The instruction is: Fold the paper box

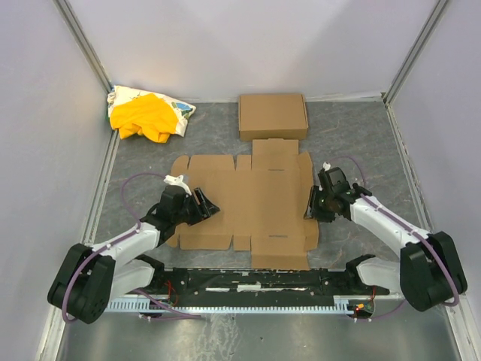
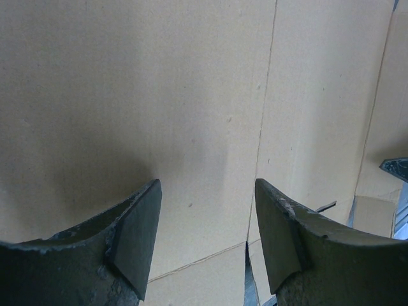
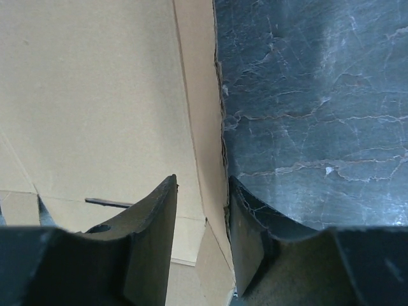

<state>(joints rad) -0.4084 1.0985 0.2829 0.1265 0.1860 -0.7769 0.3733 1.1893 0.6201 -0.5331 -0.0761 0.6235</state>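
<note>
The paper box (image 1: 252, 199) lies as a flat brown die-cut sheet with flaps in the middle of the table. My left gripper (image 1: 209, 204) hangs over the sheet's left part. In the left wrist view its fingers are open (image 2: 207, 191) with bare cardboard (image 2: 191, 95) close beneath and nothing between them. My right gripper (image 1: 310, 204) is at the sheet's right edge. In the right wrist view it is partly open (image 3: 203, 191) and straddles the narrow edge flap (image 3: 201, 95). The flap's edge lies against the right finger (image 3: 248, 223).
A neat flat brown cardboard box (image 1: 273, 115) sits just behind the sheet. A yellow cloth bundle (image 1: 146, 114) lies in the back left corner. The dark grey marbled tabletop (image 3: 306, 95) shows right of the sheet. Walls close in on three sides.
</note>
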